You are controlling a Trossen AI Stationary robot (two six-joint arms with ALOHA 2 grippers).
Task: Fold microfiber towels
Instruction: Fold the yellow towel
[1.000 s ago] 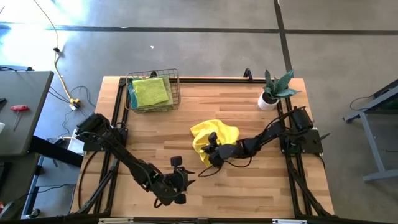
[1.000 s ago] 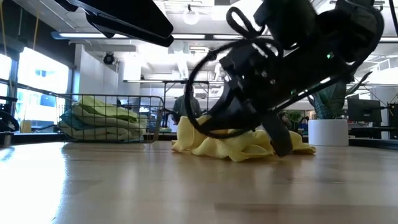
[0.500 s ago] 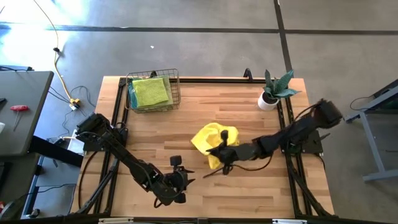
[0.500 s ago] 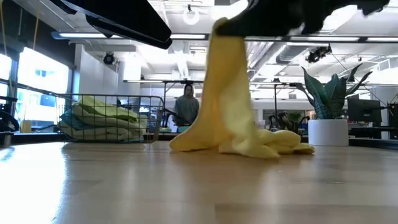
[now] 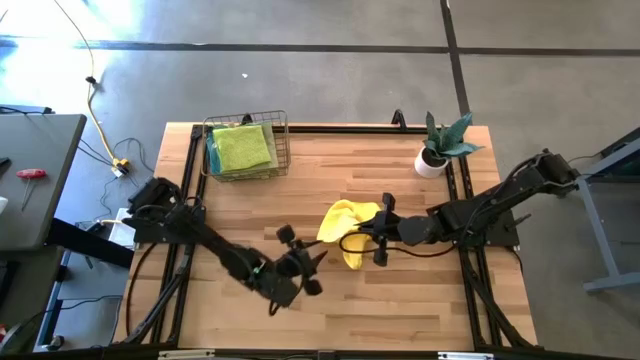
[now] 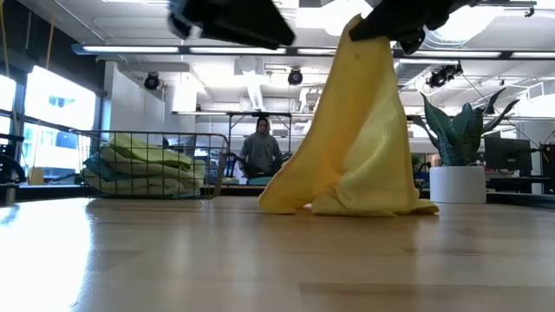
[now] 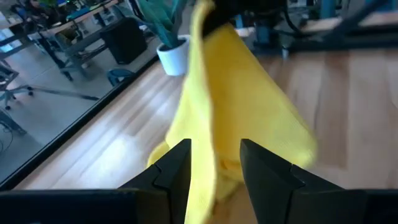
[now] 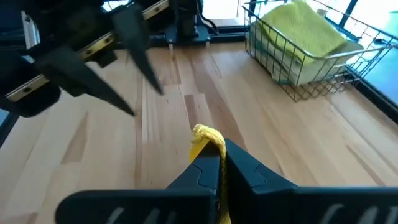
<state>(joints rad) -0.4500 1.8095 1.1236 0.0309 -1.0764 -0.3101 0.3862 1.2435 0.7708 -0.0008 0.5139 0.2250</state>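
Pinching one corner tight, the right gripper (image 5: pixel 377 232) held the yellow towel (image 5: pixel 350 228) up above the middle of the table (image 5: pixel 400 300), with its fingers closed on the cloth. The towel hung down like a tent (image 6: pixel 355 139), and its bottom edge lay bunched on the wood. The left gripper (image 5: pixel 308 270) moved in toward the towel with its fingers (image 7: pixel 174 171) apart, and it held nothing. More towels (image 5: pixel 240 148), green and blue, sat folded in a wire basket (image 5: pixel 283 150) at the far left corner. A small plant in a white pot (image 5: pixel 432 160) stood at the far right side.
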